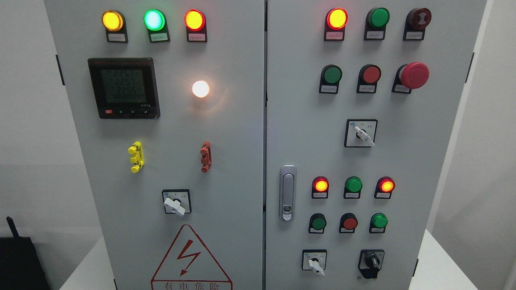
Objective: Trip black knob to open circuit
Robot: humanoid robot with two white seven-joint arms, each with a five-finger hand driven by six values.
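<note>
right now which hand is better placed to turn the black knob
Right, as a judgement from position only: neither hand is in view. The black knob sits at the lower right of the right door, right of the white-handled selector switch and far from the left door, so the right arm would not cross over.

You have the meter upper left of the frame, door handle centre, knob lower right, beside a selector switch on its left.

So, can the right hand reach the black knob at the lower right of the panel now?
Probably yes: nothing covers the black knob, and the panel around it is bare. But neither hand is in view, so I cannot judge its starting position.
</note>
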